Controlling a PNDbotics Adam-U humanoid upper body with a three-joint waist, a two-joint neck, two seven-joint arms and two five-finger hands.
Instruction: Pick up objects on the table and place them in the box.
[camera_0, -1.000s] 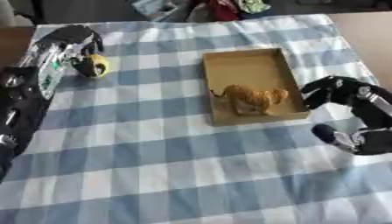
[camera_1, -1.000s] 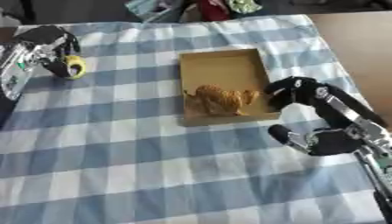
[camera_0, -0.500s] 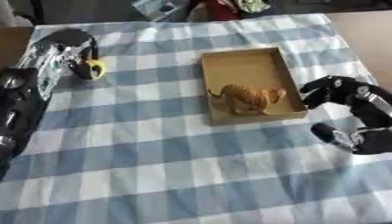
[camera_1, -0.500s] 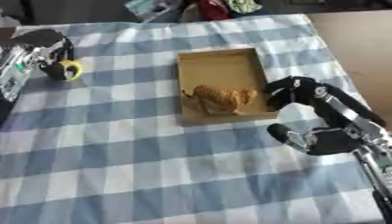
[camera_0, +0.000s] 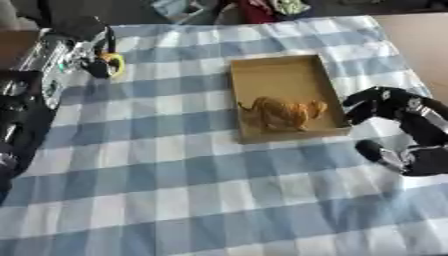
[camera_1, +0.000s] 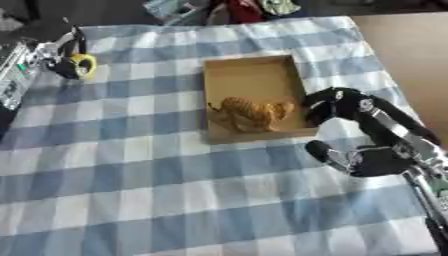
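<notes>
A cardboard box (camera_0: 278, 75) lies on the checked cloth right of centre. An orange toy tiger (camera_0: 282, 112) lies in its near half. At the far left, my left hand (camera_0: 70, 50) is curled round a small yellow object (camera_0: 113, 62), with a dark finger beside it. My right hand (camera_1: 385, 127) hangs just right of the box's near corner. Its fingers (camera_1: 337, 102) are bent toward the box wall, its thumb (camera_1: 324, 150) stands well apart from them, and it holds nothing.
The blue and white checked cloth (camera_0: 175, 175) covers most of the table. Bare brown tabletop (camera_0: 420, 35) shows at the far right. Coloured clutter (camera_0: 262, 7) lies beyond the far edge.
The yellow object and my left hand have risen slightly. The box, the tiger and my right hand have stayed put.
</notes>
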